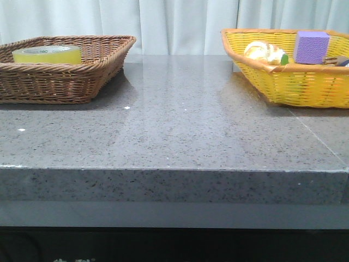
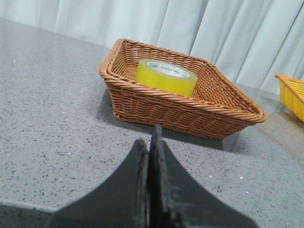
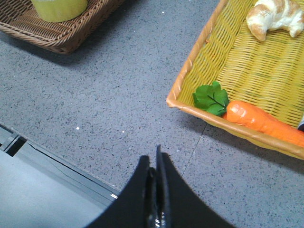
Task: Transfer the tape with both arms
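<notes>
Both grippers closed, holding nothing

The left gripper (image 2: 151, 156) has its two black fingers (image 2: 135, 180) pressed flat together — only a thin seam shows between them, and one tip pokes slightly past the other. The right gripper (image 3: 154, 164) is the same: tapered black fingers (image 3: 168, 190) shut tight against each other, with nothing caught between. Neither arm reaches into the front view — each is seen only from its own wrist.
</notes>
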Motion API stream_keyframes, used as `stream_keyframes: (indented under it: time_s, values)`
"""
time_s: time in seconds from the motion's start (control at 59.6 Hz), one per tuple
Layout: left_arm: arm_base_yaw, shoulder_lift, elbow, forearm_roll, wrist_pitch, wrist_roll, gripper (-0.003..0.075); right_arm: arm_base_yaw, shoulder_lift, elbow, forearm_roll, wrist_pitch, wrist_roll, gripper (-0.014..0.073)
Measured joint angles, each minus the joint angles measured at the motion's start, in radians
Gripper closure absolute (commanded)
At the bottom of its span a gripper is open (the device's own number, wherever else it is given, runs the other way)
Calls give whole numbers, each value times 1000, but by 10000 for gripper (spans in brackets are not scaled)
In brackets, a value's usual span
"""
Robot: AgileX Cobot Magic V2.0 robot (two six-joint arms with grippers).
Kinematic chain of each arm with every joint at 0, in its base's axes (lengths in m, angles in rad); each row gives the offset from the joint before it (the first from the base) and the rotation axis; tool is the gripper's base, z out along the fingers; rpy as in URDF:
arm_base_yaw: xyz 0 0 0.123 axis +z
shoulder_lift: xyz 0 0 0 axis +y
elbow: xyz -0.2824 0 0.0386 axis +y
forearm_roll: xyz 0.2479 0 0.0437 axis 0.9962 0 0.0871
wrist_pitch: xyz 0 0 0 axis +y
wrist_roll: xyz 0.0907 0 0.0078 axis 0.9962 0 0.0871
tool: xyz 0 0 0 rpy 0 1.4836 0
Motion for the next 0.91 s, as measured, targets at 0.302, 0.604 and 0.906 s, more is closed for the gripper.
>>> stream_keyframes:
  time_s: [0.302, 0.604, 0.906]
  values:
    - [0, 0, 0, 30, -14, 45, 740, 0, 0, 0, 0, 0, 2, 662]
    - [0, 0, 0, 30, -77, 138, 740, 0, 0, 0, 0, 0, 2, 662]
    - [0, 0, 0, 18, -85, 139, 740, 0, 0, 0, 0, 0, 2, 662]
